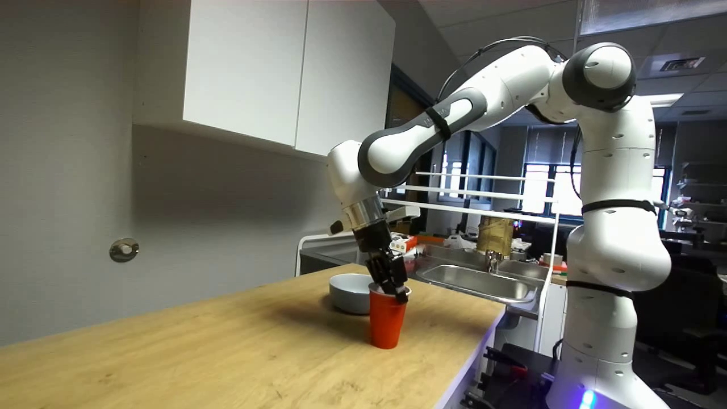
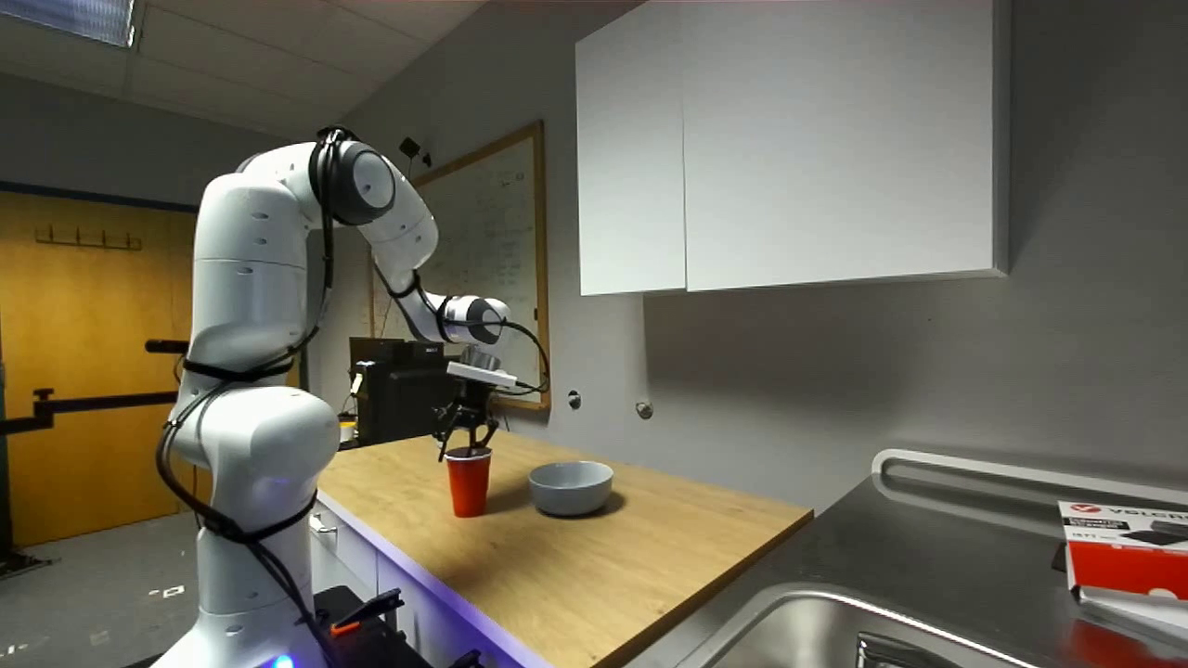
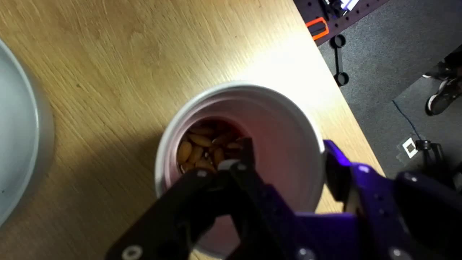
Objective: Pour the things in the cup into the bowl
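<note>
Wrist view: pincer (image 3: 290, 151) spread, one finger (image 3: 249, 153) in cup (image 3: 279, 141), other outside, rim between; nuts (image 3: 196, 148) at bottom. Prob. grasp step; next: close on rim, lift, tip over bowl (image 3: 44, 126) nearby. Cup stands on worktop (image 3: 97, 65). In an exterior view, box (image 2: 1123, 561) reads approx. "VOLCR…"; whiteboard (image 2: 492, 227) writing illeg.

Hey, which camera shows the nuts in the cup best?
The wrist view: it looks down into the cup onto the nuts, though the end effector blocks part of the bottom. In both exterior views, the cup, seen side-on, hides them.
</note>
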Tool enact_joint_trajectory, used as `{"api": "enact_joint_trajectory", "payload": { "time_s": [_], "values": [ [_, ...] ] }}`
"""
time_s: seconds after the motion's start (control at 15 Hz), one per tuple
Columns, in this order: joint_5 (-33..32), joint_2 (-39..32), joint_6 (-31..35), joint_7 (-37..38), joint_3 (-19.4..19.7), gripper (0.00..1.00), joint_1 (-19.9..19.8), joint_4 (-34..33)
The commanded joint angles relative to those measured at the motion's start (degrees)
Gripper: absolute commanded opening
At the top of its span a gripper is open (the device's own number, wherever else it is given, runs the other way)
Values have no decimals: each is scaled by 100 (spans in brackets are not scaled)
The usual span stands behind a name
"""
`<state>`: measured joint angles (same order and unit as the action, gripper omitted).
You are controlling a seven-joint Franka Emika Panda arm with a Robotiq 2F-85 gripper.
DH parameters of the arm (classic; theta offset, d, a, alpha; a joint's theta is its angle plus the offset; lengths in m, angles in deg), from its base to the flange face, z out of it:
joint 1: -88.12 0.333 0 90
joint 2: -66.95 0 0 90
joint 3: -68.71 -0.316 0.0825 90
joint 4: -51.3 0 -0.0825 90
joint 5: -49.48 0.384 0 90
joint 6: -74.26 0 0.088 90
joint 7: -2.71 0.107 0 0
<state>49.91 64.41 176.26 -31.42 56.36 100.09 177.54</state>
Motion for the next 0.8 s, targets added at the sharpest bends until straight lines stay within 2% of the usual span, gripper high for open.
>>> {"api": "enact_joint_trajectory", "payload": {
  "time_s": [0.0, 0.13, 0.2, 0.73],
  "values": [
    [116, -57, -23, 141, 76, 20, -112, -179],
    [94, -132, -39, 189, 109, 5, -160, -260],
    [78, -174, -39, 221, 118, 2, -180, -304],
    [-184, -184, -34, 284, 247, 3, -329, -510]
  ]
}}
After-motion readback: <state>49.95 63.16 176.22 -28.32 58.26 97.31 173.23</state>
